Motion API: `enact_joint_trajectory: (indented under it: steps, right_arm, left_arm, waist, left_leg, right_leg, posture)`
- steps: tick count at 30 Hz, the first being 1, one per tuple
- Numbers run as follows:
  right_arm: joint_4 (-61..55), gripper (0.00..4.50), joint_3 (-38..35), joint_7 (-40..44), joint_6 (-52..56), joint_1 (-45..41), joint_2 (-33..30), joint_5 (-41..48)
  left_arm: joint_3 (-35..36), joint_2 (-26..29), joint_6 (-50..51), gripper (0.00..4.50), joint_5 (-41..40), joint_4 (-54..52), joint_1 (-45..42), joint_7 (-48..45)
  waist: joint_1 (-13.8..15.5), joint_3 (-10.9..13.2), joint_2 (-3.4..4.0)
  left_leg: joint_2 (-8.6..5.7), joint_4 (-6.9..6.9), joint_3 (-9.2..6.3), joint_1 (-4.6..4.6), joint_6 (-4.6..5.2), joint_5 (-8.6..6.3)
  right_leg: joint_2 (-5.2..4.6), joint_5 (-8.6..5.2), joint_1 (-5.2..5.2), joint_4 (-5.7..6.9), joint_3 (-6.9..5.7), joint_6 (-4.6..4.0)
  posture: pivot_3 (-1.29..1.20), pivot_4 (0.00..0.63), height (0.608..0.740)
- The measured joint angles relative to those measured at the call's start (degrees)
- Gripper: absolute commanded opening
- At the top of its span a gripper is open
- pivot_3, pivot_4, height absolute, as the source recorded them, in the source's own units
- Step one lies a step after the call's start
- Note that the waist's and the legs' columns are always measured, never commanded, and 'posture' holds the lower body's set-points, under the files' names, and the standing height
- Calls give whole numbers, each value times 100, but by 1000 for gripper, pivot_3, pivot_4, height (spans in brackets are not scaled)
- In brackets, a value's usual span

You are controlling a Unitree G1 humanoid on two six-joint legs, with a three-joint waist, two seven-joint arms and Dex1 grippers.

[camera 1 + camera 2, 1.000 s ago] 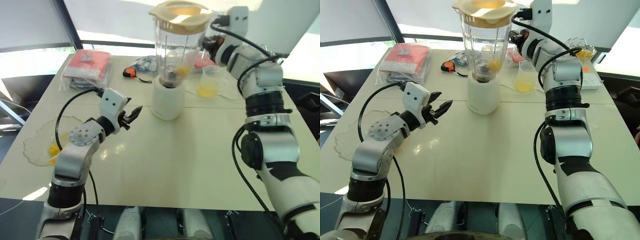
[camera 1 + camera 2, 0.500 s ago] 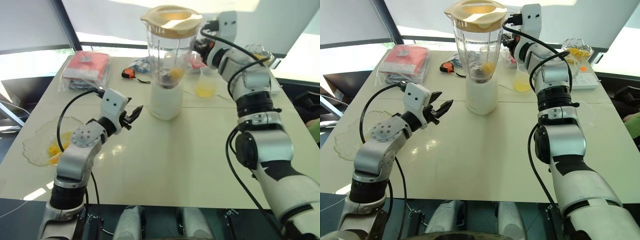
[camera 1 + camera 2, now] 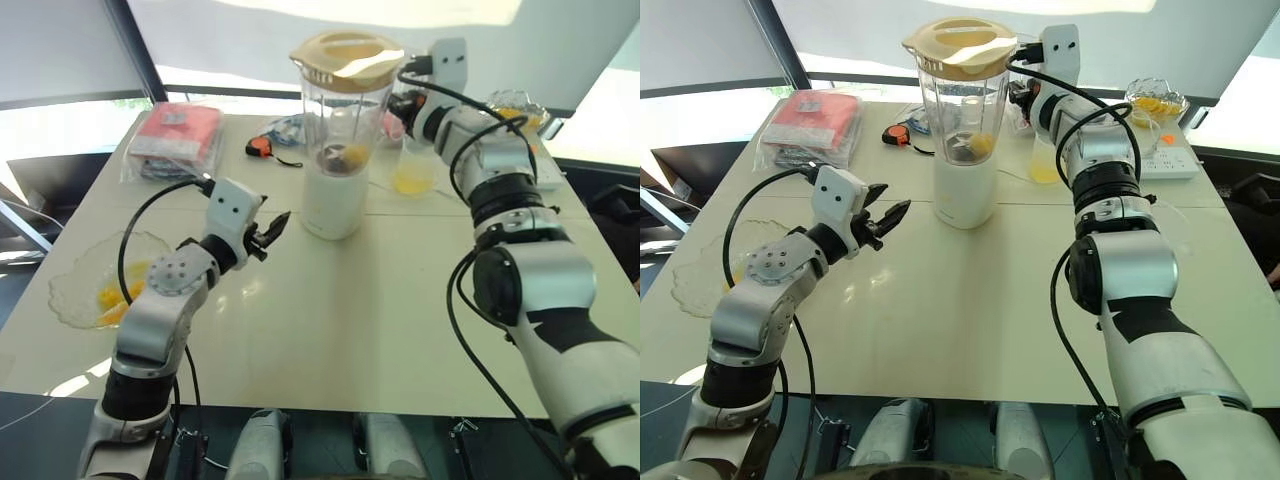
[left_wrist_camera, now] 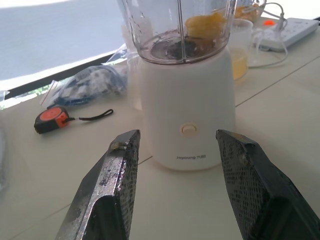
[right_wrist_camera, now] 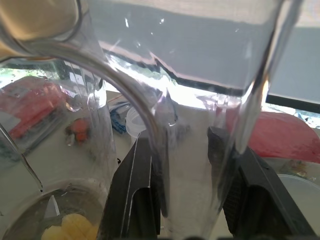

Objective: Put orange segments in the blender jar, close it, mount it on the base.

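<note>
Right tool [image 5: 185,200] is gripping the handle of the lidded clear ribbed plastic blender jar [image 3: 342,120], upper centre. Jar is sitting upright on the short white cylindrical base [image 3: 334,200]. Left tool [image 4: 186,187] is hanging open, empty, lower left of the base.

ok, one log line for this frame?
jar: lidded, on base, segments inside | right gripper: jaws around jar handle | left gripper: open, empty, facing base

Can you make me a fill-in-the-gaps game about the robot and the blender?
1. The blender jar stands on the white ____.
2. The jar's lid is ____.
3. The right pincer grips the jar's ____.
4. The left pincer is open and holds ____.

Missing words: base; on; handle; nothing
</note>
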Motion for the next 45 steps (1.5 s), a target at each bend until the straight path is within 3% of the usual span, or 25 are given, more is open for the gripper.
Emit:
enact_joint_trajectory:
  steps: [6, 23, 37, 41, 44, 45]
  right_arm:
    - [-263, 1008, 110, 22, 201, 27, 56, -82]
    - [-3336, 1008, 101, -1319, 2193, 1248, 501, -146]
    - [-3114, 1008, 56, -913, 1999, 1281, 375, -76]
    - [-2722, 2765, 186, -839, 1803, 1343, 307, -206]
    - [-2507, 4326, 221, -888, 1767, 1467, 297, -285]
    - [-2507, 4425, 232, -914, 1751, 1471, 277, -332]
  left_arm:
    - [-15, -10, -38, 2485, 4, 11, 0, 0]
    - [-35, -31, 6, 2485, -19, 151, -268, -14]
    - [-27, -50, 135, 2485, -393, 168, -299, -195]
    - [-33, -47, 258, 2544, -443, 167, -168, -199]
    - [-33, -44, 266, 2544, -473, 167, -143, -204]
    - [-37, -42, 263, 2544, -477, 167, -137, -208]
  waist:
    - [-12, 0, 0]
    - [1, -6, -5]
    - [-20, -6, -6]
    - [-22, -1, -12]
    - [-19, 3, -11]
    - [-20, 4, -10]
  left_leg:
    - [0, 0, -3, 2, 0, 0]
    - [0, 8, -7, 15, 0, 0]
    - [0, 0, -8, 65, 1, 0]
    - [1, -4, -7, 83, 1, -1]
    - [1, -4, -4, 76, 1, -1]
    - [1, -4, -3, 71, 1, -1]
  right_leg:
    - [2, 0, 0, 3, 0, 0]
    - [1, 0, 18, 6, -3, 0]
    - [5, -2, 63, 2, -3, -2]
    - [5, -9, 78, 0, -2, -13]
    - [5, -3, 70, 0, 1, -4]
    - [5, -2, 65, 0, 3, -2]
  posture:
    - [0, 150, 740]
    - [0, 150, 740]
    - [0, 150, 740]
    - [0, 150, 740]
    - [0, 150, 740]
    - [0, 150, 740]
